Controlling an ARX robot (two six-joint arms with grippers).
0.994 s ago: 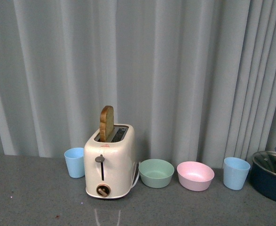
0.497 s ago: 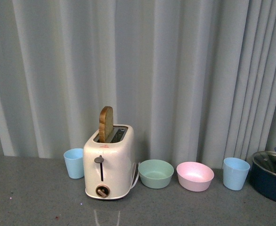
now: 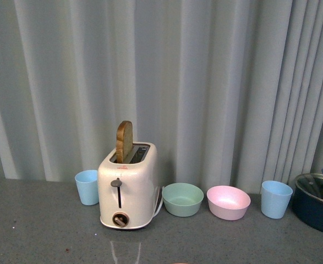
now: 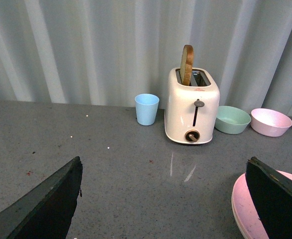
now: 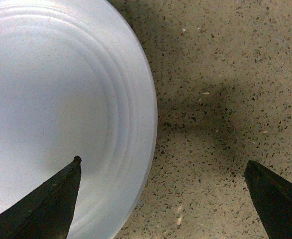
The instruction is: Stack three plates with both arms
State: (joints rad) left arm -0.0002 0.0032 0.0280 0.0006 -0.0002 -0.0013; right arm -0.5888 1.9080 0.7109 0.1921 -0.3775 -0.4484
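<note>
Left fingers: spread wide apart with nothing between them; only bare grey tabletop shows in the gap.
Pink plate: lies flat on the tabletop at the edge of the left wrist view. It is partly hidden behind 1 of the left fingers, and whether that finger touches it cannot be told.
Right fingers: parted wide and holding nothing. 1 finger is over the light blue plate, the other is over bare speckled tabletop, and the plate's rim runs between the 2.
Light blue plate: flat on the tabletop and empty, with only part of it in view.
Toaster: cream and upright near the back of the tabletop, with its lever and knob facing the robot.
Bread slice: brown, standing up out of 1 toaster slot.
Left cup: light blue, just beside the toaster and partly behind it.
Green bowl: just beside the toaster on its other side.
Pink bowl: next to the green bowl, close but apart.
Right cup: light blue, between the pink bowl and the pot.
Pot: dark blue with a glass lid, cut off by the edge of the front view.
Curtain: pale pleated folds behind the whole row.
</note>
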